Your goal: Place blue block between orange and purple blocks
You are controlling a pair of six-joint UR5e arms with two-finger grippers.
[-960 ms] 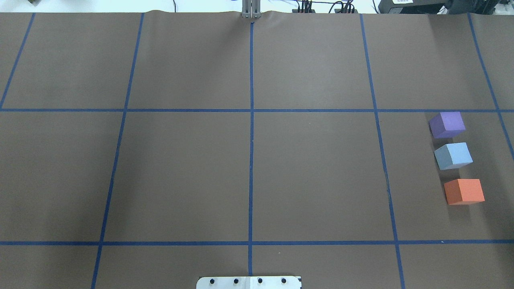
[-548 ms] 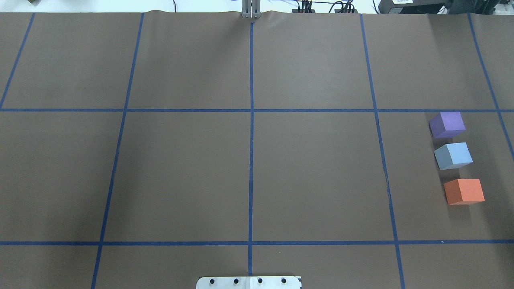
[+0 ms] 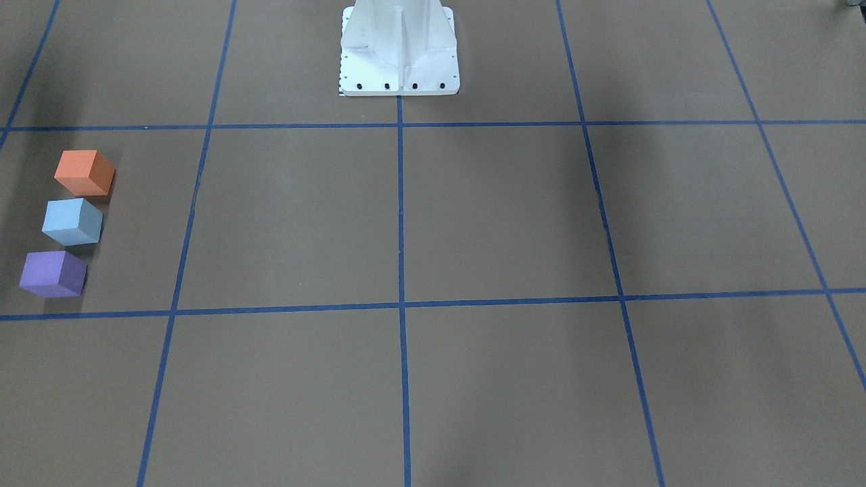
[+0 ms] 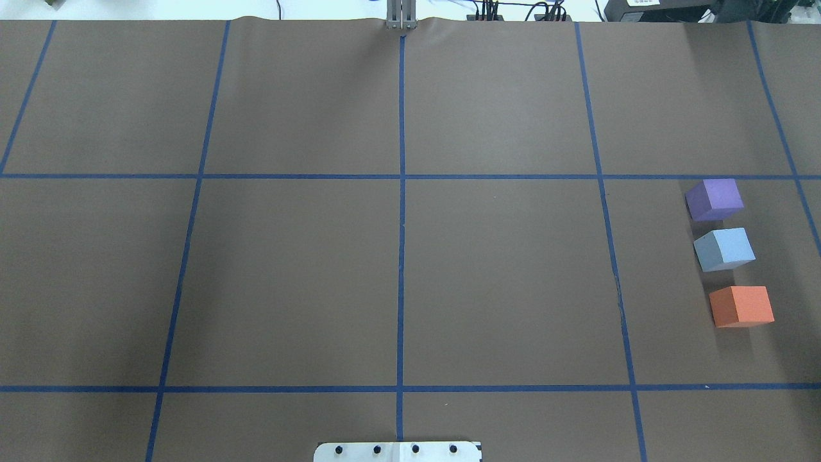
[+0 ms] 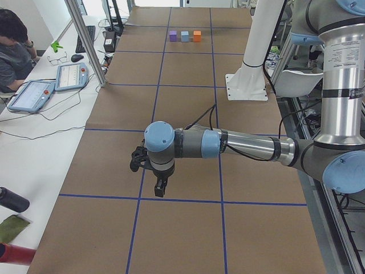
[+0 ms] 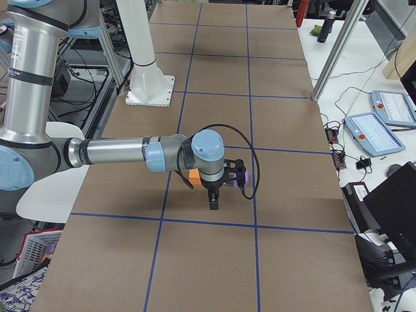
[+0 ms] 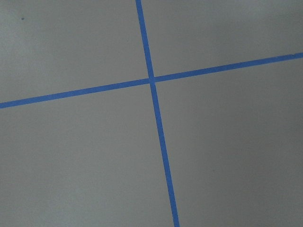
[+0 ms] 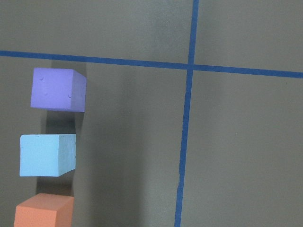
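The blue block (image 4: 725,248) rests on the table between the purple block (image 4: 715,197) and the orange block (image 4: 742,305), in a short row at the right with small gaps. The row also shows in the front view with the orange block (image 3: 84,172), blue block (image 3: 72,220) and purple block (image 3: 53,273), and in the right wrist view (image 8: 47,154). My right gripper (image 6: 214,201) hangs above the table near the row, holding nothing; I cannot tell whether it is open. My left gripper (image 5: 161,188) hangs over bare table far from the blocks; I cannot tell its state.
The white robot base (image 3: 399,47) stands at the near middle edge. Blue tape lines (image 4: 401,212) divide the brown table cover into squares. A person (image 5: 14,51) sits at a side desk with tablets (image 5: 69,76) beyond the far edge.
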